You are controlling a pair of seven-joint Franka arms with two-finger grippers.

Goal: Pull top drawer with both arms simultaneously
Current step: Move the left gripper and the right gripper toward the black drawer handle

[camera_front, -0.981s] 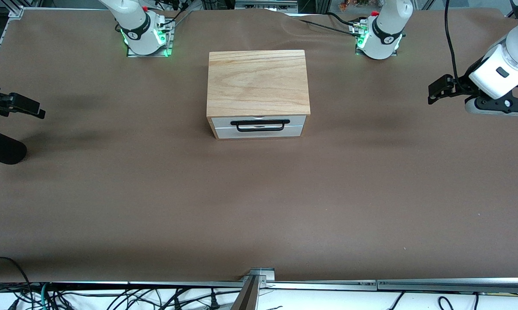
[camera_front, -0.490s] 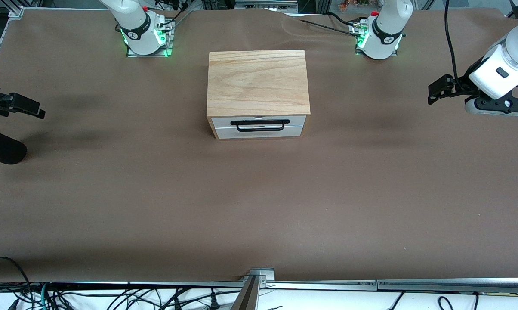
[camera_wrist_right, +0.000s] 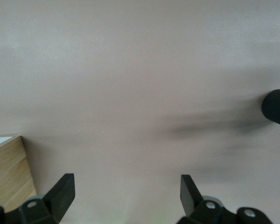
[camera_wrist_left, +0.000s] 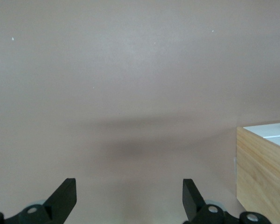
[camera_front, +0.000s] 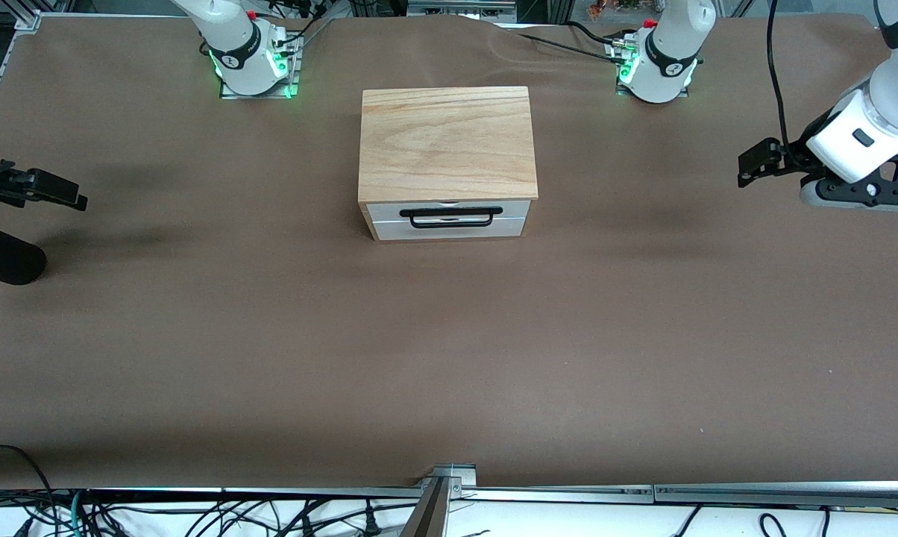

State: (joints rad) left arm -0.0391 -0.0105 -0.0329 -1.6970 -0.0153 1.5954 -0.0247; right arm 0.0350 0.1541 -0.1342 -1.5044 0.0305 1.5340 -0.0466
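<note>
The light-wood box [camera_front: 447, 142] stands mid-table, and its corner shows in the left wrist view [camera_wrist_left: 263, 170] and the right wrist view [camera_wrist_right: 7, 175]. The top drawer [camera_front: 389, 209] is shut, and its black bar handle [camera_front: 451, 217] spans its white front. My left gripper [camera_front: 749, 165] hangs over bare table toward the left arm's end, well apart from the box, and is open and empty [camera_wrist_left: 129, 198]. My right gripper [camera_front: 72, 198] hangs over bare table toward the right arm's end, and is open and empty [camera_wrist_right: 126, 193].
A second white panel [camera_front: 449, 230] sits below the top drawer. A black cylinder [camera_front: 5, 257] lies near the right gripper and also shows in the right wrist view [camera_wrist_right: 276, 108]. The brown table [camera_front: 449, 358] spreads wide in front of the drawer. The arm bases [camera_front: 251, 60] stand at the table's back.
Both grippers have shifted slightly inward toward the box. The left wrist has also tilted a little. The drawer has not moved.
</note>
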